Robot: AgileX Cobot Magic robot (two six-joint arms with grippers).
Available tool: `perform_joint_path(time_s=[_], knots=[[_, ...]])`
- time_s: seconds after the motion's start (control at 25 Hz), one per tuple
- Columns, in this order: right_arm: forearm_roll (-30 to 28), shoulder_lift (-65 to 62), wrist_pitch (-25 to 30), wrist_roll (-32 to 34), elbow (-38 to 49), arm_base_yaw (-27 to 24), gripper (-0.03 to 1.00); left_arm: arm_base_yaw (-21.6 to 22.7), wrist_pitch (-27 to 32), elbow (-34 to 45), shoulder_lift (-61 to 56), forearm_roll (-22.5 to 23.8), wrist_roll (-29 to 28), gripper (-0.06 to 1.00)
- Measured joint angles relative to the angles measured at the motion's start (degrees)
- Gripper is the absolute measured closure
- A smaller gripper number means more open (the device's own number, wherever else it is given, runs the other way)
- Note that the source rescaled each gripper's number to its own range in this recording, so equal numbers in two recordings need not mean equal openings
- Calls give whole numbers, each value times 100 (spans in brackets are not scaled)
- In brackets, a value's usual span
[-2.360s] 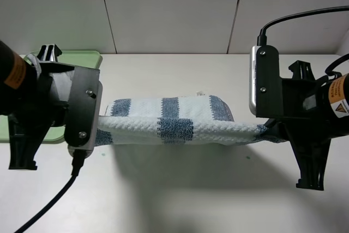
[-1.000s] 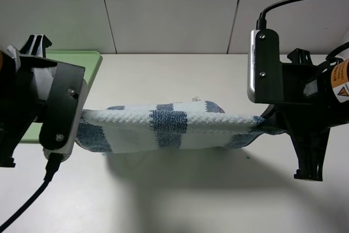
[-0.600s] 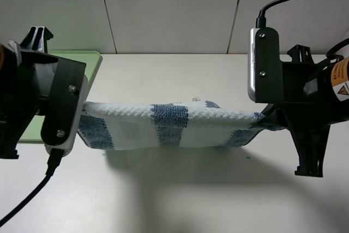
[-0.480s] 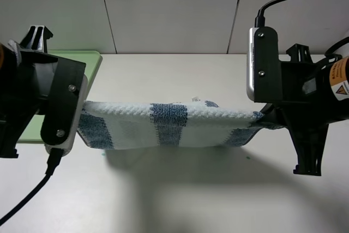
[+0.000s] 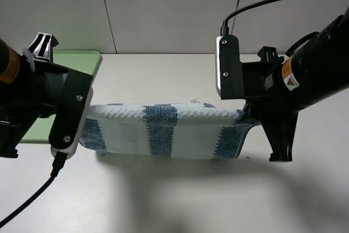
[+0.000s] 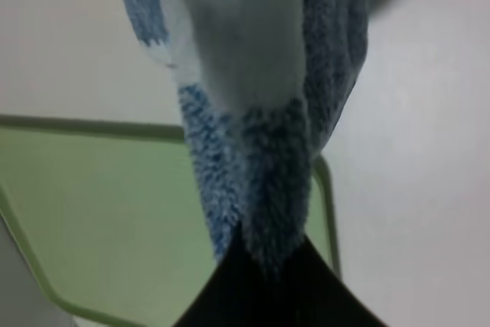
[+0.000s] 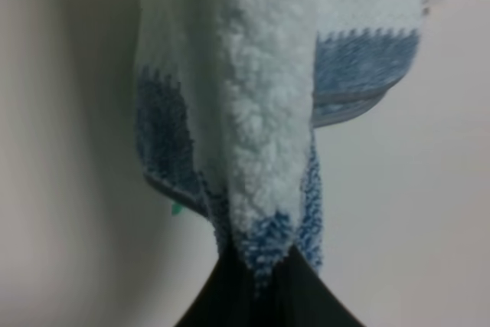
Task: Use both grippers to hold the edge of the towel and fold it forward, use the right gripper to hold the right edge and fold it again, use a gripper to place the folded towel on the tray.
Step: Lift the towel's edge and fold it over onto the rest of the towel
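Blue-and-white striped terry towel (image 5: 163, 132) hangs stretched between the two arms, over the pale surface (image 5: 174, 75), with its shadow cast below. Whether its lower edge touches the surface cannot be told. Left gripper (image 6: 268, 269) is clamped on the towel's left end, its dark jaws pinching a blue-striped corner. Right gripper (image 7: 256, 277) is likewise clamped on the right end, with cloth bunched between its jaws. In the high view the towel appears doubled, a ribbed upper band over a hanging lower layer. Light green rectangular tray (image 5: 87, 58) lies at the left of the surface, partly hidden behind the left arm. The towel is not on it; its left end hangs near the tray's corner.
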Motion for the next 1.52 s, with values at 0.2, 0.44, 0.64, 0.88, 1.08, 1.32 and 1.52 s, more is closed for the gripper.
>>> perform_joint_path(time_s=[0.2, 0.44, 0.64, 0.88, 1.08, 1.32, 1.52], knots=[[-39, 185, 75, -122, -294, 0, 97, 28, -44, 0, 486, 205, -6, 94], [-80, 492, 106, -147, -315, 0, 97, 28, -339, 0, 921, 459, -101, 94], [-119, 756, -15, -166, -315, 0, 97, 412, -776, 0, 1062, 590, -309, 94], [-82, 958, -359, -261, -333, -303, 97, 979, -1273, 0, 1062, 517, -328, 94], [-61, 1078, -621, -332, -337, -586, 97, 1058, -1478, 0, 1072, 391, -328, 94], [-49, 1291, -773, -385, -337, -630, 97, 1074, -1496, -5, 1652, 377, -328, 94], [-32, 1495, -802, -396, -337, -630, 97, 1132, -1723, -5, 2203, 409, -328, 94]])
